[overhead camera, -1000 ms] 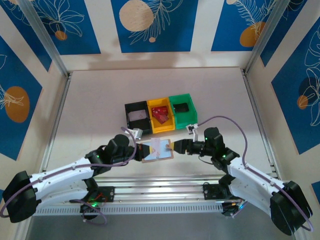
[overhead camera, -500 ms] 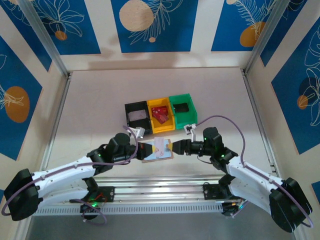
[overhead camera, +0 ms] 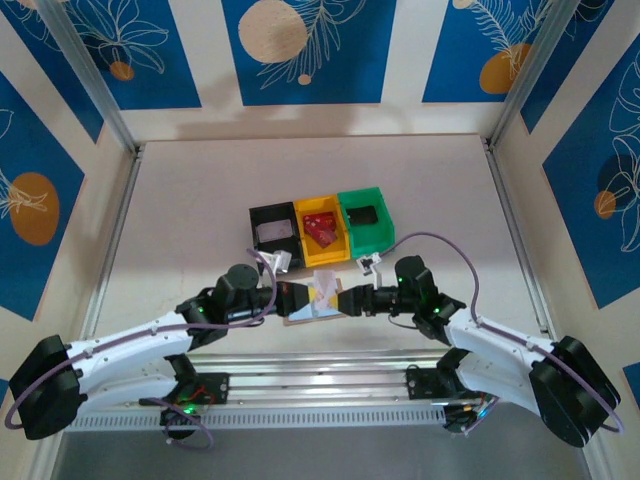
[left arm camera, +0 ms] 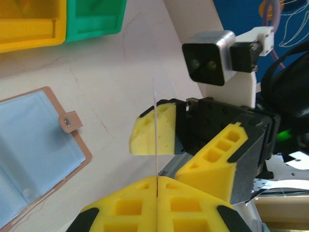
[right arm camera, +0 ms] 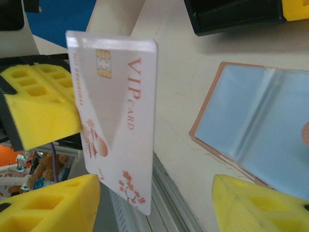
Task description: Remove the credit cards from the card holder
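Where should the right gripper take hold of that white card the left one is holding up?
Probably on the free part of the white VIP card sticking out past the left gripper, shut on its other edge. The card is thin and edge-on to the open right gripper, so come straight in from opposite, one finger on each flat face.

left hand [overhead camera: 300, 297] clamped on card [right arm camera: 120, 121] | right hand [overhead camera: 347, 300] jaws apart | hands tip-to-tip

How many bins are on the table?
3, in a row beyond the card holder: black bin on the left, yellow bin in the middle, green bin on the right.
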